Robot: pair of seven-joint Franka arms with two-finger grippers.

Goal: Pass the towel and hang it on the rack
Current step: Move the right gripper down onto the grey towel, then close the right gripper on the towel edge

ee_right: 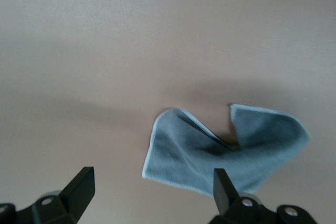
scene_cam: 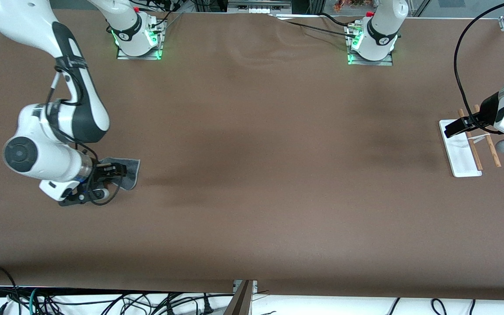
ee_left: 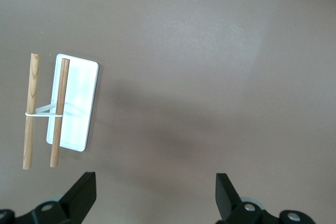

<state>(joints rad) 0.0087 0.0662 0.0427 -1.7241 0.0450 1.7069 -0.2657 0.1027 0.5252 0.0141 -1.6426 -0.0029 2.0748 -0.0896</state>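
Brown cloth covers the table [scene_cam: 252, 183], where the crumpled grey-blue towel [scene_cam: 130, 171] lies under the right gripper [scene_cam: 106, 171], open-fingered for pickup, while the left gripper [scene_cam: 455, 127], also open, waits over the white-based, wooden-rod rack [scene_cam: 465, 162].

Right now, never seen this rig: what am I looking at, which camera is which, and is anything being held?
Two robot arms stand at a brown table. One picture looks down from a high camera facing them; the other two come from cameras on each arm's wrist.

A grey towel lies crumpled on the table toward the right arm's end. The right hand is over it, fingers open, holding nothing; its wrist camera shows the towel just ahead of the fingers.

A small rack, a white base with two wooden rods, stands at the left arm's end. The left hand hovers over it, open and empty, and waits.
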